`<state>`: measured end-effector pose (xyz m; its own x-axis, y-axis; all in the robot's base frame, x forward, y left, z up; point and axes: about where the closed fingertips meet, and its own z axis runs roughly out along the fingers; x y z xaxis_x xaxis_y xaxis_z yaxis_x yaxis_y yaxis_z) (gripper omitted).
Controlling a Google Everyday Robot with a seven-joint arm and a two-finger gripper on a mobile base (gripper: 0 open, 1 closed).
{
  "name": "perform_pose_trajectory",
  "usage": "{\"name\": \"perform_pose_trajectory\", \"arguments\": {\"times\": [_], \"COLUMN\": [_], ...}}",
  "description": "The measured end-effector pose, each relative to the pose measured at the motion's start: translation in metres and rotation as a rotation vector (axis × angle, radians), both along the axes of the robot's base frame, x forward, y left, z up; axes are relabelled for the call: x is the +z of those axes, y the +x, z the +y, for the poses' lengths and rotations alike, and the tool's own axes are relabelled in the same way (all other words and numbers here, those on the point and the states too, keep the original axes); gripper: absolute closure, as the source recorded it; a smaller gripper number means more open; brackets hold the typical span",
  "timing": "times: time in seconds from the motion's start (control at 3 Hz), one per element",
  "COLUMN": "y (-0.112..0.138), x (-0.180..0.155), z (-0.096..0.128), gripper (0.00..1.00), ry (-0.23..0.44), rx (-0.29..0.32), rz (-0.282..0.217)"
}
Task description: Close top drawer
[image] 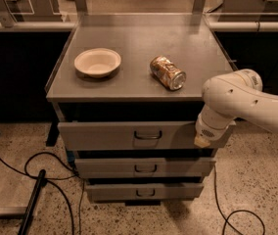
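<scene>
The top drawer (109, 135) is the widest grey front of three, with a small dark loop handle (147, 135) at its centre. It stands pulled out a little from the grey cabinet, with a dark gap above it. My gripper (202, 140) hangs from the white arm at the right end of the drawer front, touching or just in front of the panel.
On the cabinet top (139, 38) lie a white bowl (97, 62) at left and a brown can (168, 73) on its side at right. Two narrower drawers (144, 168) sit below. Black cables (41, 180) run over the speckled floor at left and right.
</scene>
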<state>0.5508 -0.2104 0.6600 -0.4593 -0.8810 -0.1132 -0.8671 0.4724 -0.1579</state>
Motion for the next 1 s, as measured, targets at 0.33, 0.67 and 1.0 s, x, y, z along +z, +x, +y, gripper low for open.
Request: {"name": "perform_pose_trajectory", "arguments": {"times": [0.33,0.67,1.0], "y": [0.0000,0.0000,0.0000], "x": [0.0000,-0.0001,-0.0001], "z": [0.0000,0.0000,0.0000], "gripper": [0.13,0.00,0.00], "ry": [0.000,0.000,0.000], "rx": [0.000,0.000,0.000], "rz": [0.000,0.000,0.000]}}
